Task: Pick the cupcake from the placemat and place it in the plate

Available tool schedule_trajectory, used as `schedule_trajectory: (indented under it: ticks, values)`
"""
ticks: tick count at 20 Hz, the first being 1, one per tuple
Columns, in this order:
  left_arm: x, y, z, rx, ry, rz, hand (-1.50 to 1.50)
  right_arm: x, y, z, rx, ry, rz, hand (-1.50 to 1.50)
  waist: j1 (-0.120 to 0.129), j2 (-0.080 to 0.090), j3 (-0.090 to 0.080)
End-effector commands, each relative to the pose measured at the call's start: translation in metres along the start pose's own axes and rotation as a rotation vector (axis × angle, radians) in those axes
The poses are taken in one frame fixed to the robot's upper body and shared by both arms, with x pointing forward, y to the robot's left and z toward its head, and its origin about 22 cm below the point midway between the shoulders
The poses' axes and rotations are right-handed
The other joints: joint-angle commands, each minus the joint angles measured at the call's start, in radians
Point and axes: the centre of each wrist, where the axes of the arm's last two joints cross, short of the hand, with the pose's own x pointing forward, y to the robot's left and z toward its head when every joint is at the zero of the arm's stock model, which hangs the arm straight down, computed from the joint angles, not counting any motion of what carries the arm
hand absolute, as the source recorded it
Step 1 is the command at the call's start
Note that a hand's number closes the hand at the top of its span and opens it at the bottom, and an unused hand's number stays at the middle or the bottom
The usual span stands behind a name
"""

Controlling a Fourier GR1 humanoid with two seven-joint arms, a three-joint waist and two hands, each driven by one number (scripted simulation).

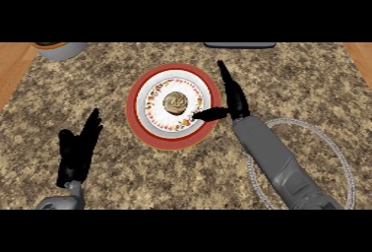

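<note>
The cupcake (175, 102), seen from above as a brown swirl, stands in the middle of the red-rimmed plate (135, 115). My right hand (234, 101) is just right of the plate, fingers straight and pointing away, thumb reaching over the plate's right rim toward the cupcake without holding it. My left hand (78, 147) rests open at the lower left, fingers up, well apart from the plate. The placemat (335, 147), a grey-edged oval, lies at the lower right, partly under my right forearm, with nothing showing on it.
A grey bowl-like container (59, 49) sits at the back left corner. A dark flat object (240, 45) lies at the back edge. Wooden strips border the speckled counter (102, 88) at left and right.
</note>
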Motion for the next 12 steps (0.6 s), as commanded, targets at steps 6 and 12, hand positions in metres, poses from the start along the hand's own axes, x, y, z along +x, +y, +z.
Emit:
schedule_trajectory:
  ticks: [6, 12]
  values:
    - [-0.003, -0.019, -0.011, 0.003, -0.006, -0.01, 0.0, -0.018, -0.029, -0.002, -0.091, 0.008, -0.027, -1.5, -0.001, 0.002, 0.0]
    - [-0.018, 0.007, 0.016, -0.02, 0.008, 0.009, 0.0, -0.043, -0.05, 0.01, -0.171, 0.048, 0.014, -1.5, 0.002, 0.0, 0.0]
